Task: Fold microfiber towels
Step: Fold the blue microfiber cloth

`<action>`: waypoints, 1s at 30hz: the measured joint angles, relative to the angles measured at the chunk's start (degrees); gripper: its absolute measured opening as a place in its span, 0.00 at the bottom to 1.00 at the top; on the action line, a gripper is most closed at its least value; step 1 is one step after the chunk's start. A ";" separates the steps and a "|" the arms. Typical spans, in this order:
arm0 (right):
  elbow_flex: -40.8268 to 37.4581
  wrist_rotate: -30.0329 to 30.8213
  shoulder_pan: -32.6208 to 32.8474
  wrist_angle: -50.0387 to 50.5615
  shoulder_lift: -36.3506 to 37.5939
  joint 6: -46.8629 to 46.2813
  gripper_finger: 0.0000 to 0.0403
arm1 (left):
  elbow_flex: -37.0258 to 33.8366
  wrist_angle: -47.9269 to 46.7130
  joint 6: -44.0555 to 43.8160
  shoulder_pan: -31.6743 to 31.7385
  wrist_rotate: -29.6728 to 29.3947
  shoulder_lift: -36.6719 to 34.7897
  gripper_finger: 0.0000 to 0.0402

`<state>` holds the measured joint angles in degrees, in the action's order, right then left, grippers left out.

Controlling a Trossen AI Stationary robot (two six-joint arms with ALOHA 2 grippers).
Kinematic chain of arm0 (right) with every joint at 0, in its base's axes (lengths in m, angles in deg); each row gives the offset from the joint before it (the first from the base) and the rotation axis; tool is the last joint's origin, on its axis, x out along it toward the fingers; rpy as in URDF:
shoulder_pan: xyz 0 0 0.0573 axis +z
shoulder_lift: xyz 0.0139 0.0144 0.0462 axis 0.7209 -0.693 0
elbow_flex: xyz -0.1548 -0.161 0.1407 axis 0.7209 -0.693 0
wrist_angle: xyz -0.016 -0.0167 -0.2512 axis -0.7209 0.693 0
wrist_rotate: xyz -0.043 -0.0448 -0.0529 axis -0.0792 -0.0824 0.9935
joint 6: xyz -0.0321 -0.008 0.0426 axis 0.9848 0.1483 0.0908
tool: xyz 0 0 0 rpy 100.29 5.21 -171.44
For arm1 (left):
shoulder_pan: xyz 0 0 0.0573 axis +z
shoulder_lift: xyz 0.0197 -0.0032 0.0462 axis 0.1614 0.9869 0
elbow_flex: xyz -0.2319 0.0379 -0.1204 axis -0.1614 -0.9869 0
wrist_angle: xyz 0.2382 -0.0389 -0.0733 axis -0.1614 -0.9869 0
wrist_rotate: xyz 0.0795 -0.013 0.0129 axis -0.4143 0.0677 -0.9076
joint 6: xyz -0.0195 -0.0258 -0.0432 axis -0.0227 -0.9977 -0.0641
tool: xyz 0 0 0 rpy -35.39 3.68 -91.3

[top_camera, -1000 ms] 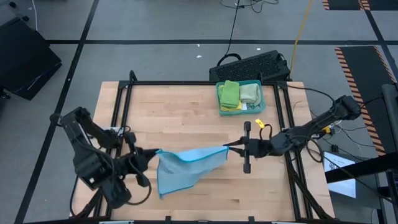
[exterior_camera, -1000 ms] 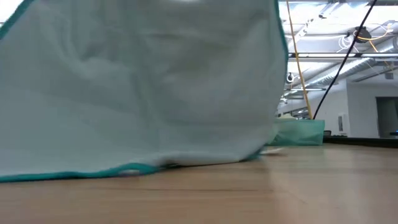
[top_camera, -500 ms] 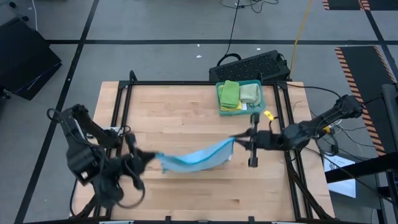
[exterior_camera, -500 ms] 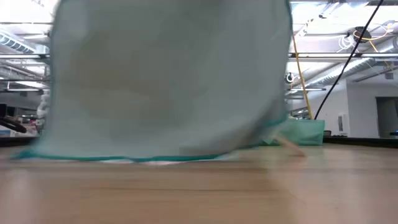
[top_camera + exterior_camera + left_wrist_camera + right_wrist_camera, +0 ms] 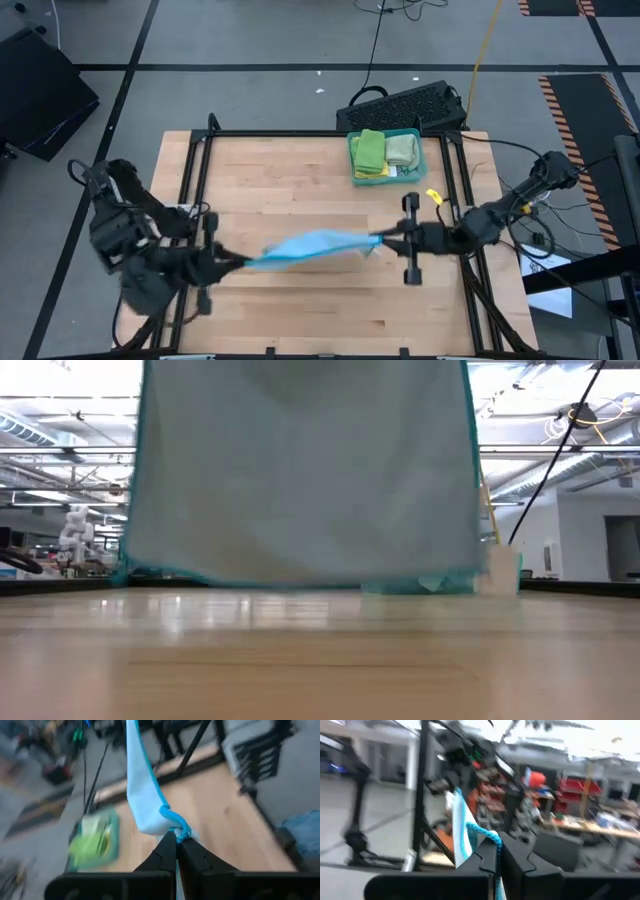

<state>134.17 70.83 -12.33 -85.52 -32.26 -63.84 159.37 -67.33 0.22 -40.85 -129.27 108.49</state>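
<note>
A light blue microfiber towel (image 5: 308,246) with a teal hem is stretched between my two grippers above the middle of the table. My left gripper (image 5: 240,261) is shut on its left end, my right gripper (image 5: 383,238) on its right end. In the low view the towel (image 5: 300,470) hangs as a flat sheet, its lower edge just above the wood. A teal tray (image 5: 355,176) at the far right holds bright green and pale green towels (image 5: 385,150). A yellow tag is fixed to the right arm near the gripper. My left gripper pinches the towel's left corner (image 5: 174,831) between its two shut fingers, coming level from the table's left. The towel is lifted and runs taut away from the fingers. My right gripper pinches the towel's right corner (image 5: 485,836) between its two shut fingers, coming level from the table's right. The cloth stretches away from it toward the other arm.
A black frame (image 5: 300,134) runs round the tabletop. A black case with a handle lies on the floor beyond the table's far edge. Bare wood (image 5: 270,180) lies at the far left.
Both grippers have risen, the right also shifting slightly toward the table's right edge. The towel, which sagged onto the table toward the near edge a second ago, has been lifted and drawn taut into a narrow band hanging between them.
</note>
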 joint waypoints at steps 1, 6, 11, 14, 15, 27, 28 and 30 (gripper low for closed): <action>1.15 0.06 1.06 -1.01 -0.73 0.97 0.02 | 0.03 2.31 2.50 -0.58 -0.32 -0.10 0.01; 7.96 8.23 5.48 0.30 -4.11 5.10 0.02 | 0.11 4.93 6.33 -3.83 -7.35 -2.27 0.01; 10.00 11.96 6.87 1.68 -5.25 5.58 0.02 | 0.24 1.15 1.02 -3.25 -13.18 -4.52 0.01; 9.35 14.84 6.07 4.81 -5.02 2.76 0.02 | 0.24 -4.89 -3.91 -0.21 -13.97 -4.56 0.01; 8.97 14.97 5.44 5.90 -5.04 1.63 0.02 | 0.24 -8.20 -6.44 1.00 -13.94 -4.56 0.01; -3.88 14.54 -10.66 12.90 -2.89 -6.71 0.02 | -14.60 -23.40 -22.90 20.99 -9.82 -7.08 0.01; -5.29 14.54 -12.24 12.64 -2.69 -6.75 0.02 | -16.48 -23.00 -22.93 22.42 -9.02 -6.99 0.01; -7.68 14.46 -14.74 12.42 -2.20 -7.49 0.02 | -20.15 -22.40 -23.48 24.39 -6.53 -6.73 0.01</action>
<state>126.49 85.28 -27.07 -73.10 -34.46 -71.32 139.23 -89.73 -23.26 -16.46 -135.80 101.76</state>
